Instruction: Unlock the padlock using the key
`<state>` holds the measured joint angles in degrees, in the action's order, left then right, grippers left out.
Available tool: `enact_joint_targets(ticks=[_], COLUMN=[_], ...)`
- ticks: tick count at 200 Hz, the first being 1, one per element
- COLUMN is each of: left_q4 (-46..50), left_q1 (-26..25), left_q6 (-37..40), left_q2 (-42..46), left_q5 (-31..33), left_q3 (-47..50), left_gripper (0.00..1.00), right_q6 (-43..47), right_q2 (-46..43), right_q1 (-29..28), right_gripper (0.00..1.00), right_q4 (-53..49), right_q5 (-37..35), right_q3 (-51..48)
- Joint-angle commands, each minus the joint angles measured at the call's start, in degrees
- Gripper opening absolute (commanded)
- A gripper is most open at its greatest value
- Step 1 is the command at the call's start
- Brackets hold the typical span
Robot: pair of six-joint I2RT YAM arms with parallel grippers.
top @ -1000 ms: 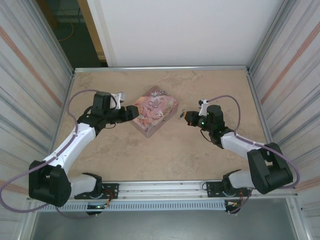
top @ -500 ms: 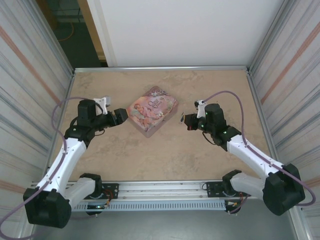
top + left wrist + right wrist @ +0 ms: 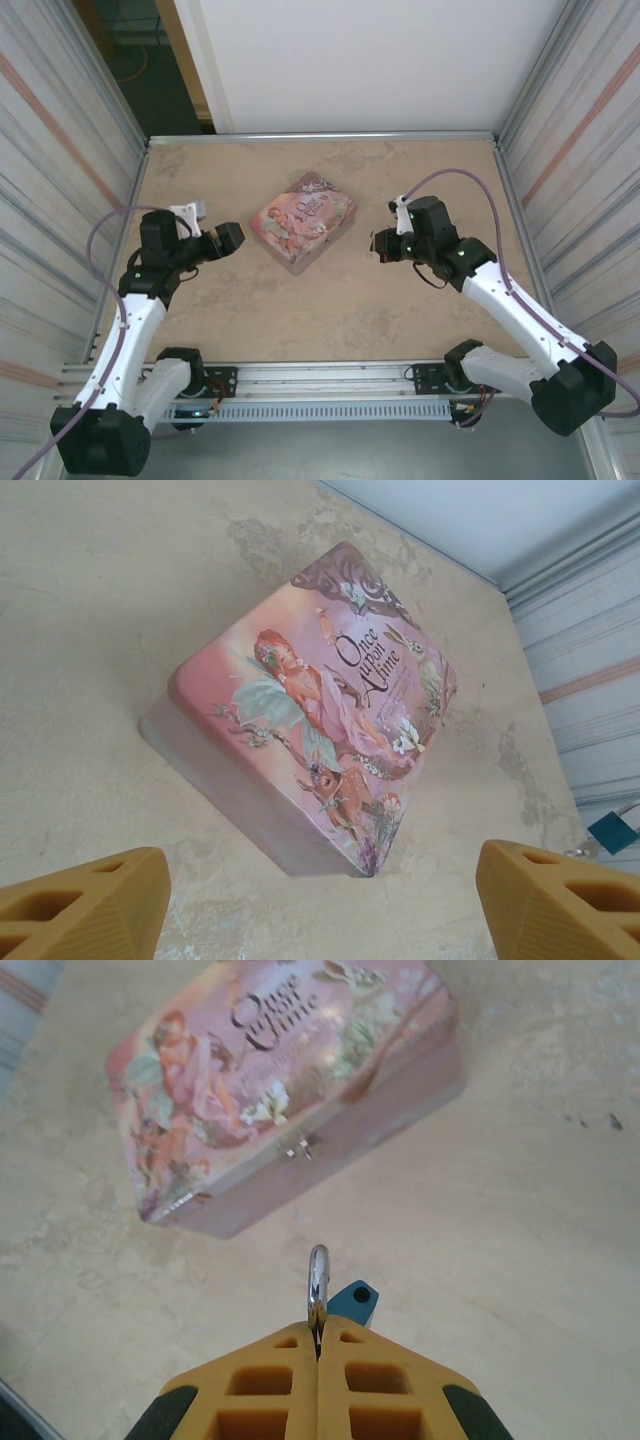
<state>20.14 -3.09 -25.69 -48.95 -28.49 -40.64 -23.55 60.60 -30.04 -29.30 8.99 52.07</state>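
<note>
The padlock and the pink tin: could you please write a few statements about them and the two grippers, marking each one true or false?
1. The right gripper is shut on the padlock. True.
2. The padlock hangs from the latch of the tin. False: it is in the right gripper, apart from the tin, and the latch is bare.
3. The left gripper is open and holds nothing. True.
4. The tin's lid stands open. False: the lid is closed.
</note>
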Motion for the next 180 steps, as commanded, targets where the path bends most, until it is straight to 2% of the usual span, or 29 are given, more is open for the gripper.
enact_joint_targets(ticks=[1,42,99,180], left_q4=[1.9,4.5,5.0,6.2], left_q1=[0.4,0.4,0.5,0.5], left_q6=[0.9,1.7,0.7,0.7], left_q2=[1.7,2.8,3.4,4.4], left_q5=[-0.7,-0.3,-0.3,0.0], left_q3=[0.2,-0.4,-0.4,-0.2], left_gripper=[0.81,0.81,0.81,0.81], right_q6=[-2.0,-4.9,-6.0,-4.9], right_q2=[-0.6,2.5,10.1,21.8], right_q1=[-0.5,-0.4,-1.8,-6.4], right_gripper=[0.0,0.0,0.0,0.0], right_q4=[-8.7,-18.1,-25.0,-25.1], right_q5=[-1.9,-2.1,1.6,4.8], right_q3=[3.6,8.4,11.9,10.8])
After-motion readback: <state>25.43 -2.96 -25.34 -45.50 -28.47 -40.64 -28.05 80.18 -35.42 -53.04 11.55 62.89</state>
